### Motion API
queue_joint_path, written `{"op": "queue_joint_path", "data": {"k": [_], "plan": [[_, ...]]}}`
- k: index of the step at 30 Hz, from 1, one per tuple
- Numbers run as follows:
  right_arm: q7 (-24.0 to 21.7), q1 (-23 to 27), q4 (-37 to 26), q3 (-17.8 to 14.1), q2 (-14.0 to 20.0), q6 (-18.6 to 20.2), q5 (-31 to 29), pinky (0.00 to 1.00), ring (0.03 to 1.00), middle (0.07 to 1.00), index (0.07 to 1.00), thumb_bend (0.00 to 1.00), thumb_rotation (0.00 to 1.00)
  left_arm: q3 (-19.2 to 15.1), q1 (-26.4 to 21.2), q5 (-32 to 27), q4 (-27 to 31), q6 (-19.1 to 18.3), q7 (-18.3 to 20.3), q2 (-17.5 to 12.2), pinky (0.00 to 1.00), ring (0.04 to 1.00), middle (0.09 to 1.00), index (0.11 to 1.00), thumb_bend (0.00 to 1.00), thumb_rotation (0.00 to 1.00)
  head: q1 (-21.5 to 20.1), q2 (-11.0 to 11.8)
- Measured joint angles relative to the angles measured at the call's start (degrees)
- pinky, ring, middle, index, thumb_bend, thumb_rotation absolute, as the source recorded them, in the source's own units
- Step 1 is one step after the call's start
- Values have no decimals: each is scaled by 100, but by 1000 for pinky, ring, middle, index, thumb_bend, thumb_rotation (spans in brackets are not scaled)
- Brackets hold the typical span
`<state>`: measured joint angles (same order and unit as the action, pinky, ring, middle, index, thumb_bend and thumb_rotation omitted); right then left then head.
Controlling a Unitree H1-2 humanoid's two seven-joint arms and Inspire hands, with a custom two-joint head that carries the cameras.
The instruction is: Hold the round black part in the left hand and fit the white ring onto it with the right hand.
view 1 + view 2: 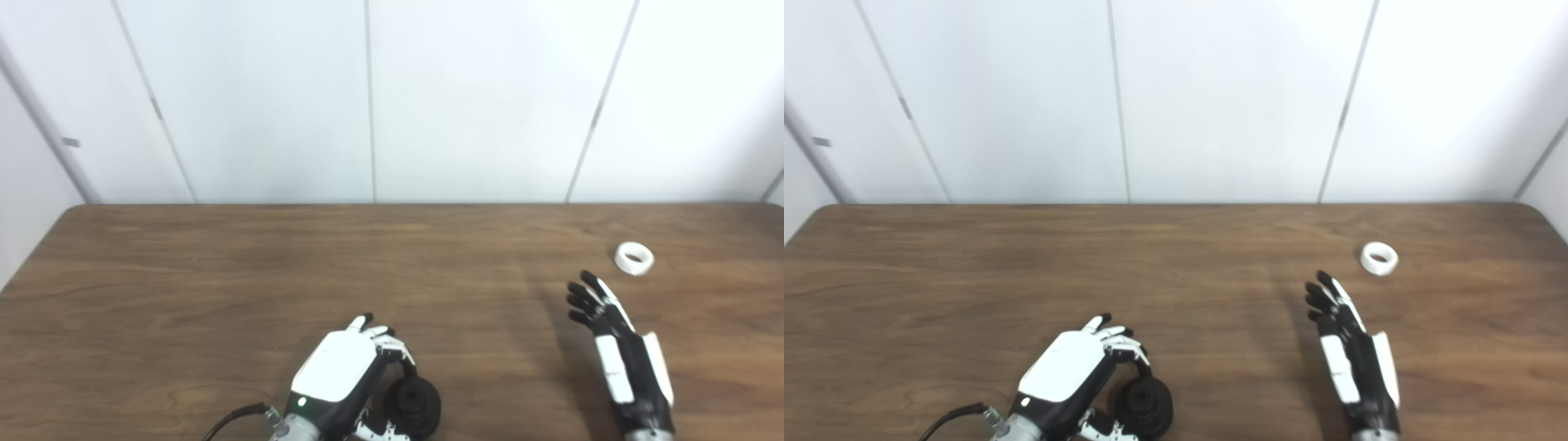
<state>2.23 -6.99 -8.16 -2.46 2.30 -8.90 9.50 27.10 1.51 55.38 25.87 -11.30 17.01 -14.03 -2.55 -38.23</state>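
Two hands share our table. Our left hand curls around the black part at the near edge, fingers over its top and thumb below, gripping it. Our right hand hovers empty, its fingers straight and slightly spread, pointing forward and to the left of the ring, which lies flat on the wood near those fingertips but apart from them. Our right eye view shows the table's rounded far right corner; our left eye view cuts that corner off and shows the far left corner.
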Motion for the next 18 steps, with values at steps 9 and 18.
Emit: {"op": "queue_joint_path", "data": {"k": [9, 18], "plan": [[11, -85, -195, 149, -49, 298, -21, 812, 854, 863, 905, 542, 1000, 23, 110, 89, -181, 302, -24, 104, 1000, 884, 766, 485, 519, 53, -141, -141], [-116, -116, -907, 162, -21, 1137, -51, 861, 893, 876, 899, 500, 1000, -64, 139, 68, -293, 529, -82, 124, 1000, 884, 767, 485, 519, 52, -343, -246]]}}
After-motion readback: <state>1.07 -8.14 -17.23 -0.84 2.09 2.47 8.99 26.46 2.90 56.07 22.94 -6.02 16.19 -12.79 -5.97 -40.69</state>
